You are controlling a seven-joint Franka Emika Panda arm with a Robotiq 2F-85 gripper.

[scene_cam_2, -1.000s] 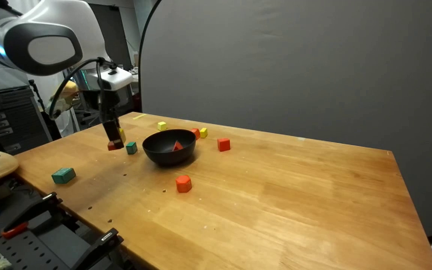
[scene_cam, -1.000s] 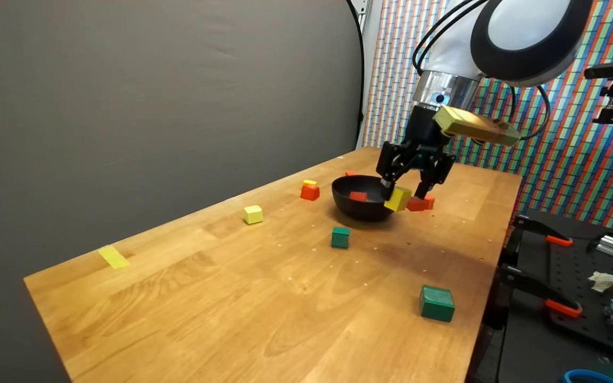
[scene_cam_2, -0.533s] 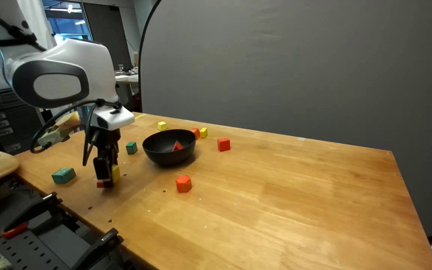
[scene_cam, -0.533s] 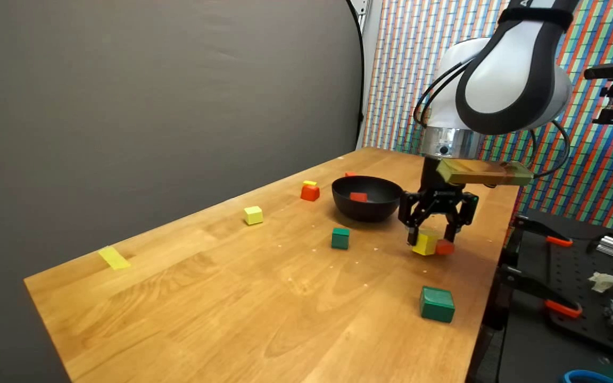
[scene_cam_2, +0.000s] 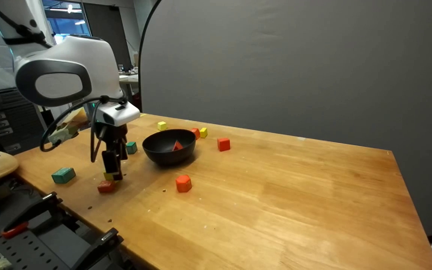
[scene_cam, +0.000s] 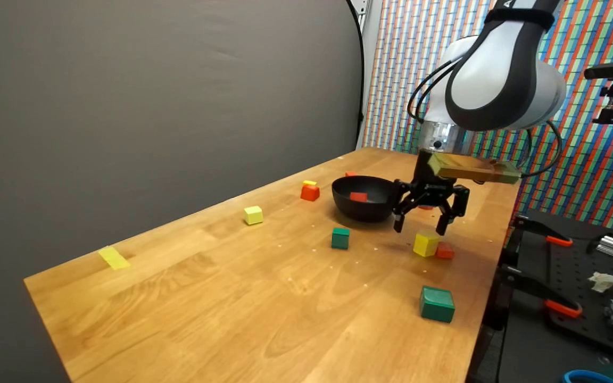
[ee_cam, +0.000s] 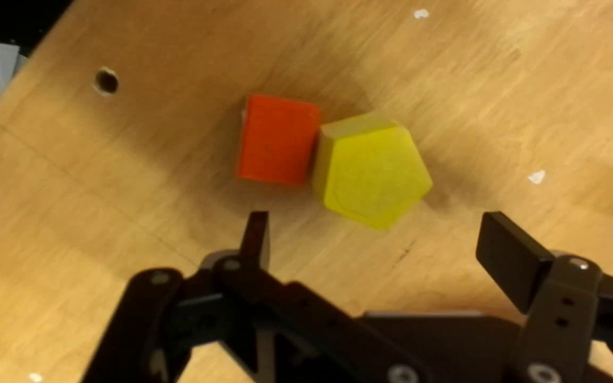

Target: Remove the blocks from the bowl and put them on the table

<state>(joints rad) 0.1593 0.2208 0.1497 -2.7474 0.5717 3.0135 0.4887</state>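
A yellow block (ee_cam: 378, 178) seems placed near the spread, empty jaws; next, the red block (scene_cam_2: 177, 146) in the bowl (scene_cam_2: 168, 157) should be gripped.

Soft, diffuse light falls across the table (scene_cam_2: 294, 195); the bowl (scene_cam_2: 164, 156) casts a faint-edged shadow. The wrist view is slightly blurred.

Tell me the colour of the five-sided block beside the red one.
Yellow; the five-sided block shows best in the wrist view.
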